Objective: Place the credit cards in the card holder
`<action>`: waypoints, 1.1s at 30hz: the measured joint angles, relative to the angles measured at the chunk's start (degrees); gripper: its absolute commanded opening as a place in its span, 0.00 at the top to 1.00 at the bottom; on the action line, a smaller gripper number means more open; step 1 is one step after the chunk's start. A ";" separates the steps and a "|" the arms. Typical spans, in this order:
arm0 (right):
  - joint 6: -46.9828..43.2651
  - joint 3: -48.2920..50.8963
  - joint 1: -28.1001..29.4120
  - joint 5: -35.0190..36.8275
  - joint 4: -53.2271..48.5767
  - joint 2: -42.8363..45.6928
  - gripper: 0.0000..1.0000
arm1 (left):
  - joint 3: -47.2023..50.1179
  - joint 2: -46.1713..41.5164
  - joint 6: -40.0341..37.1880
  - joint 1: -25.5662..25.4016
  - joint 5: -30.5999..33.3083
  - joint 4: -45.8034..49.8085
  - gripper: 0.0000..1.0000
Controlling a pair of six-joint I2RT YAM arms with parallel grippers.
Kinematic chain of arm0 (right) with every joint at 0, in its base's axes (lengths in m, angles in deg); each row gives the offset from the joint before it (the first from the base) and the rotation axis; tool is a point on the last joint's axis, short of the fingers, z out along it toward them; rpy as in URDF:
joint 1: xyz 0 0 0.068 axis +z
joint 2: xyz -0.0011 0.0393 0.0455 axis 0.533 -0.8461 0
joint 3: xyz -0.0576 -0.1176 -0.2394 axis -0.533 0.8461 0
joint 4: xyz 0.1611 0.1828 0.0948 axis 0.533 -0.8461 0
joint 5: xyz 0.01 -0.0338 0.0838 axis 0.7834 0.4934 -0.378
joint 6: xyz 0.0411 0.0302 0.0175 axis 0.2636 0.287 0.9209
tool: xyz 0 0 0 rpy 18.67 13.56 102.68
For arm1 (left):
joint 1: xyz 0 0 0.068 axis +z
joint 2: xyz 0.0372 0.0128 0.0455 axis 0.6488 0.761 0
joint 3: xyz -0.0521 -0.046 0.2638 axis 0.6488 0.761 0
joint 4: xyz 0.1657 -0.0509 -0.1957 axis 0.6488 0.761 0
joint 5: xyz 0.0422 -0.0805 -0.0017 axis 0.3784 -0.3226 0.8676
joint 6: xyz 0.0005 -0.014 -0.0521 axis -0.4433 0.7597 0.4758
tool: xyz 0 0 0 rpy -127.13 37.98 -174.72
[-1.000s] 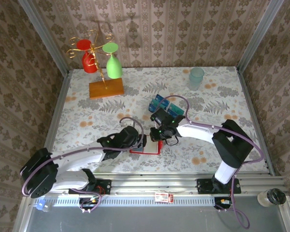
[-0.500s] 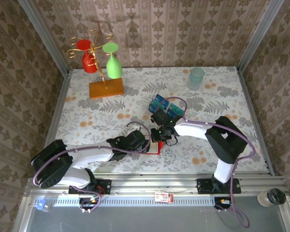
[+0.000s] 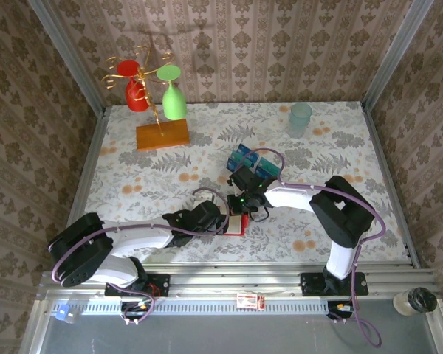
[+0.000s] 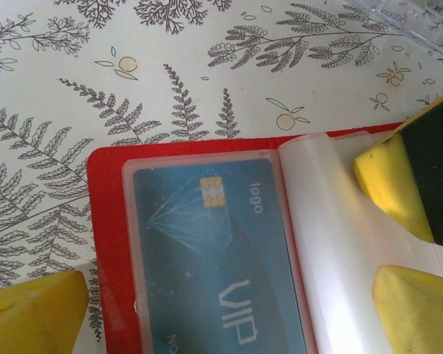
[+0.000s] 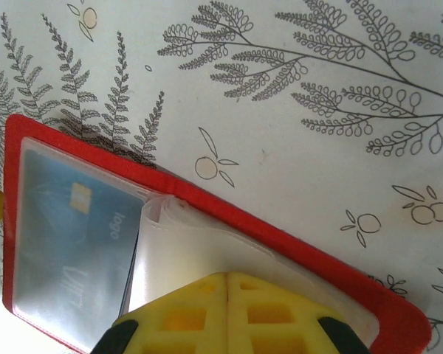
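Observation:
The red card holder (image 3: 240, 226) lies open on the floral table near the front middle. A blue card (image 4: 207, 251) printed "VIP" and "logo" sits inside its left clear sleeve, also visible in the right wrist view (image 5: 59, 243). My left gripper (image 4: 229, 313) is open, with one yellow finger (image 4: 29, 313) off the holder's left edge and the other on the far side of the card. My right gripper (image 5: 227, 310) is shut, its tips resting on the loose clear sleeve pages (image 5: 199, 243) at the holder's middle. More blue cards stand in the clear rack (image 3: 252, 161).
A gold stand on a wooden base (image 3: 162, 135) holds a red and a green glass at the back left. A teal cup (image 3: 300, 117) stands at the back right. The clear rack's edge (image 4: 406, 18) lies just beyond the holder.
My left gripper has moved right and nearer, over the open holder. My right gripper has hardly moved on the sleeves.

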State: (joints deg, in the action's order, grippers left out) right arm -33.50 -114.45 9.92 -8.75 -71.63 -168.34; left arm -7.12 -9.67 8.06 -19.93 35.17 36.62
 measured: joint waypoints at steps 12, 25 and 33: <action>1.36 0.00 -0.09 -0.96 0.66 -0.35 0.84 | 1.95 1.84 1.07 -0.04 1.55 -2.51 0.20; 2.93 0.52 -0.59 0.52 -1.27 3.82 0.54 | 3.30 1.81 1.27 -0.39 3.45 -4.55 0.22; 4.39 2.78 -0.63 0.85 -1.25 3.87 0.78 | 3.32 1.68 1.46 -0.46 3.34 -4.90 0.10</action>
State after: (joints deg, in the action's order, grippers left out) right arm -29.10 -111.67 9.29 -7.90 -72.88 -164.47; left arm -3.79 -7.99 9.52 -20.39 38.52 31.72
